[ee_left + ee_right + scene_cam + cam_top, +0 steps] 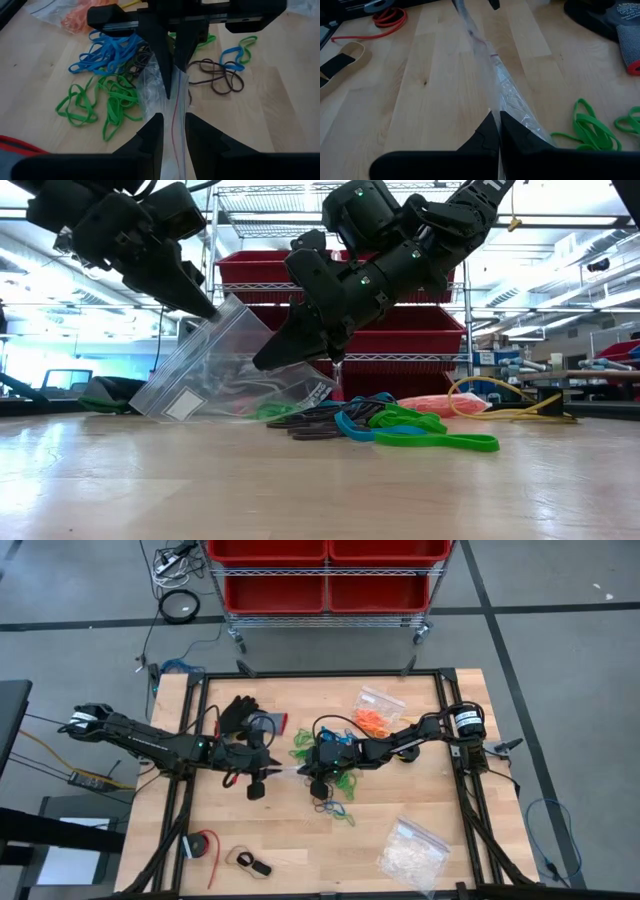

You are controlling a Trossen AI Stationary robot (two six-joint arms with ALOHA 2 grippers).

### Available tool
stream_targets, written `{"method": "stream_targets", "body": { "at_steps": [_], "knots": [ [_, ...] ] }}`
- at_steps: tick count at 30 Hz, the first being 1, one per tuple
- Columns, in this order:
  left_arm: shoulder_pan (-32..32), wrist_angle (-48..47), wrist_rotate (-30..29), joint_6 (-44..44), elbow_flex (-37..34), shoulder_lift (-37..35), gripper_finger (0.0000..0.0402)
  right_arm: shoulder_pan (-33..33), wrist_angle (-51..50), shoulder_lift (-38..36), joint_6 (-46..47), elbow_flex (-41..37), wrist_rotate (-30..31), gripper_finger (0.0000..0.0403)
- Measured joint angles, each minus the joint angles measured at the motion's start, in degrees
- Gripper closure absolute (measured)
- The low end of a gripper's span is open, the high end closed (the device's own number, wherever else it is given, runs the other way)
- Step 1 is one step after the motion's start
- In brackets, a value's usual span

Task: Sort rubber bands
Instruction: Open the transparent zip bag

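- The rubber bands (107, 80) lie loose in a pile at the table's middle: green (437, 441), blue and dark loops tangled together, with a few more strays at about 6 o'clock of the pile in the high view.
- A clear zip bag (215, 365) is stretched in the air just at 9 o'clock of the pile, between both grippers.
- The left gripper (262, 768) straddles the bag's edge from the 9 o'clock side, its fingers (150, 137) part open around the plastic.
- The right gripper (318, 766) is clamped tight on the bag's opposite edge, right over the pile.
- An open bag of orange bands (374, 718) sits at 1 o'clock of the pile.
- A black glove (240, 715) lies at 10 o'clock.
- A clear bag of whitish pieces (412, 850) rests at 5 o'clock near the wooden table (300, 850) edge.
- A red band (205, 843) lies at 7 o'clock.
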Motion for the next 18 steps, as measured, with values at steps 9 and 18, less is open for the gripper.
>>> {"method": "stream_targets", "body": {
  "at_steps": [9,18],
  "knots": [
    [0.0,-0.6,-0.5,-0.2,0.0,0.0,0.0314,0.0,0.0,0.0,0.0,0.0,0.0,0.0403],
    [0.0,-0.6,-0.5,-0.4,0.0,2.0,0.0314,0.0,0.0,0.0,0.0,0.0,0.0,0.0403]
  ]
}}
